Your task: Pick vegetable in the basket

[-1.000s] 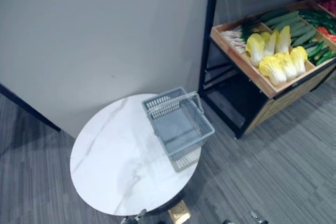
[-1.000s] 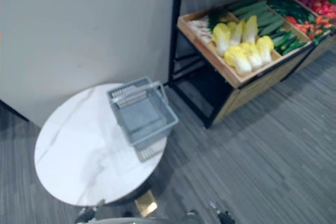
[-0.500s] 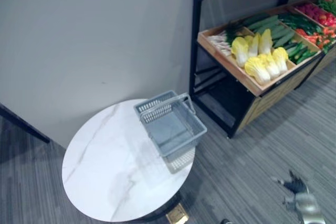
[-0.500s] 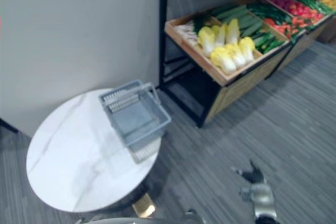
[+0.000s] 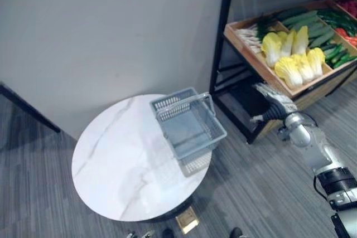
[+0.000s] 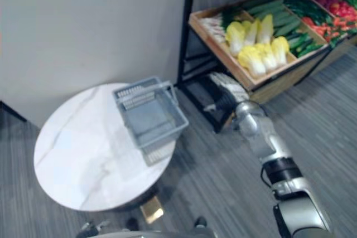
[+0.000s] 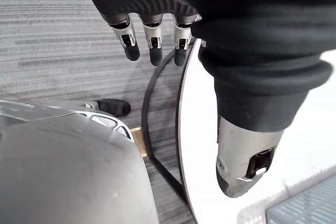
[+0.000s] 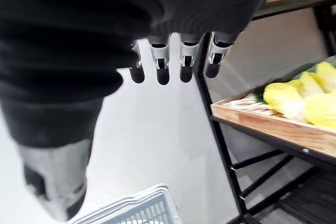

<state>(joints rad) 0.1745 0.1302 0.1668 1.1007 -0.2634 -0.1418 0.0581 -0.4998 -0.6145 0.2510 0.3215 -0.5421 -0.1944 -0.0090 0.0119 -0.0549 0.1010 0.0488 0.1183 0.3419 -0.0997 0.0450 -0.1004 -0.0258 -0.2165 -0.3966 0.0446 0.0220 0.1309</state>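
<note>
We'd say this is the very first step: the reach toward the basket, with nothing picked yet.

The rack carries a sloped wooden crate. The right robot hand hangs just below the crate's front corner. It's close, but we can't tell if it's touching. In its wrist view the fingers are straight with the thumb well apart, so it's wide open and holding nothing.

Off to that hand's left is the round worktop, and at the edge nearest the hand sits the grey basket. It's empty, with its handle folded across the far end.

The crate is well stocked. The yellow cabbages are up and beyond the fingertips and are the closest pick. The cucumbers lie further back, and there are some pale stalks at the far corner.

The left robot hand hangs by the worktop's rim with its fingers relaxed, also empty.

For the next move, we reckon the right hand has to move over to the basket and settle on its handle. Then it has to close its fingers and grip that handle.
</note>
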